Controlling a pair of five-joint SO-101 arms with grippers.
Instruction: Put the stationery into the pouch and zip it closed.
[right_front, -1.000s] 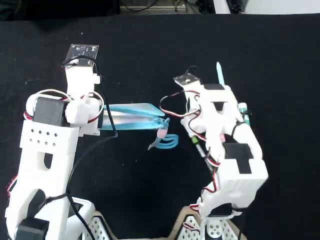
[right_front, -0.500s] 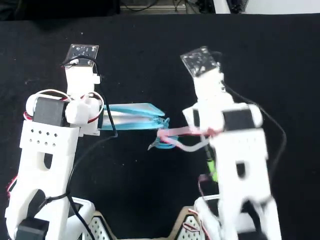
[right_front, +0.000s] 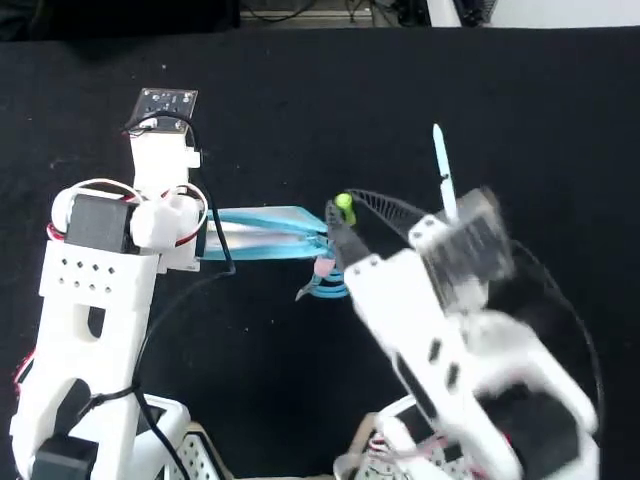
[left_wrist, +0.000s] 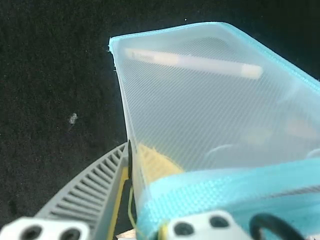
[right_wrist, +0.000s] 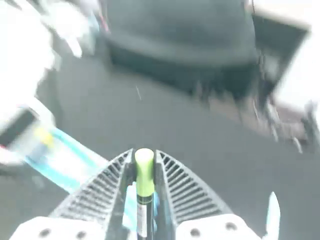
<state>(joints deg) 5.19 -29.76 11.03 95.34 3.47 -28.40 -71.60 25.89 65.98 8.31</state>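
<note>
The right gripper (right_wrist: 144, 156) pinches a green-capped black marker (right_wrist: 144, 172) just beside the free end of the translucent, turquoise-trimmed mesh pouch (right_front: 262, 231). The left gripper (left_wrist: 131, 167) clamps the pouch's other end. The marker should probably be aligned along the pouch and slid well inside before release.

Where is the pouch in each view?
High view: pouch left of centre, its end by the pen.
Left wrist view: close up, clamped in the left gripper.
Right wrist view: a pale blue strip beyond the right gripper.
Shared landmark: the black table.
</note>
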